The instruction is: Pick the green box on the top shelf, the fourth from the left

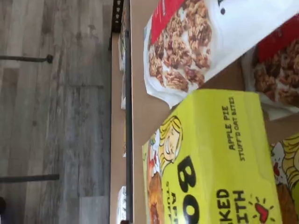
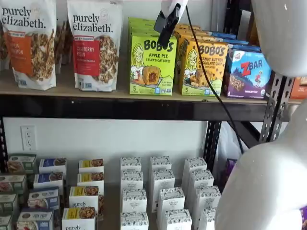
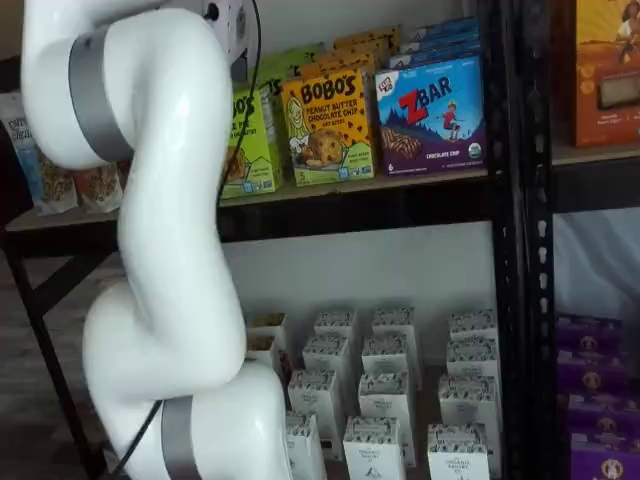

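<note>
Here the green box (image 2: 152, 64) stands upright at the front of the top shelf (image 2: 120, 106), with more green boxes lined up behind it, and its lime top and "Apple Pie" lettering fill much of the wrist view (image 1: 219, 158), cut off at the frame's edge. In a shelf view the gripper (image 2: 167, 25) hangs just above the box's upper right corner; only dark fingers seen side-on show, so how far they are apart cannot be told, and nothing is visibly held. In the other shelf view the white arm (image 3: 165, 240) hides most of the box, leaving a green sliver (image 3: 250, 140). Just beside it stands the yellow-orange peanut butter box (image 2: 203, 68), then the blue Zbar box (image 2: 249, 73); a cranberry pecan granola bag (image 2: 94, 44) stands on its other side.
</note>
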{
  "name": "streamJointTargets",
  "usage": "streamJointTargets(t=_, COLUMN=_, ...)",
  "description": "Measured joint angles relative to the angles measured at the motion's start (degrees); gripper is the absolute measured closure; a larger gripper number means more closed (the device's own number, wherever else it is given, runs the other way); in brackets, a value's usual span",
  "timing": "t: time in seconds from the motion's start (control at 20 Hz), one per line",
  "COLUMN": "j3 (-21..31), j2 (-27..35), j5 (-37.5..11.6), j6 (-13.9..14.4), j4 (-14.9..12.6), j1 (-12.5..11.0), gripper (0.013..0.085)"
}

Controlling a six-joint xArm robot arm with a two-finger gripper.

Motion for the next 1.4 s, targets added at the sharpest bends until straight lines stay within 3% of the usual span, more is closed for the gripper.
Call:
streamJointTargets(t=0.85, j3=-6.96, j2=6.91, j5=7.13, j6=-0.79, j4=-2.95, j1=-0.29, gripper=0.0130)
streamJointTargets(t=1.4, j3=-5.39, j2=6.76, j5=5.56, j6=-0.73, j4=-4.97, j1=0.35, gripper=0.0130)
